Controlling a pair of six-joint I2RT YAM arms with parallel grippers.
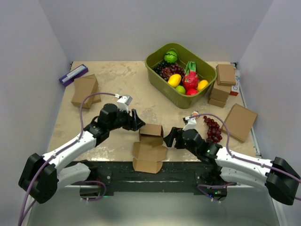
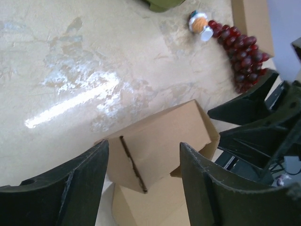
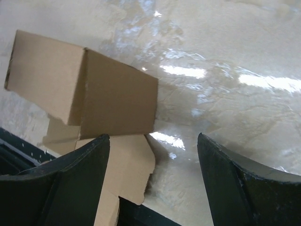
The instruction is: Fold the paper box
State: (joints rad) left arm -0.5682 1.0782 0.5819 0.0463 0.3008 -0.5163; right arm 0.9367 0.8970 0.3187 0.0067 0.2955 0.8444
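**Paper box**: partly folded, lying at the near edge of the tabletop, between the two arms. Its far section is raised into a hollow, box-like form. Its flat near panels reach over the dark front rail.

**Left hand**: just beside the raised section, on its left. The jaws are spread wide and hold nothing. From the left wrist, the raised section shows beyond and between the two fingers. Whether either finger touches it cannot be told.

**Right hand**: just beside the raised section, on its right. The jaws stand well apart and hold nothing. From the right wrist, the box lies beyond the left finger and reaches into the left part of the gap between the jaws; the right part of the gap shows bare tabletop.

**Surroundings:**
- A bunch of dark red grapes lies near the right arm, behind its hand, with a small white-and-orange item at the bunch's far end.
- A flat brown box lies by the right edge, with a stack of small brown boxes beyond it.
- A green bin of fruit stands at the far centre-right.
- More brown boxes and a purple item lie at the far left.

All of these are well apart from the paper box. Only open tabletop lies between each hand and the box.
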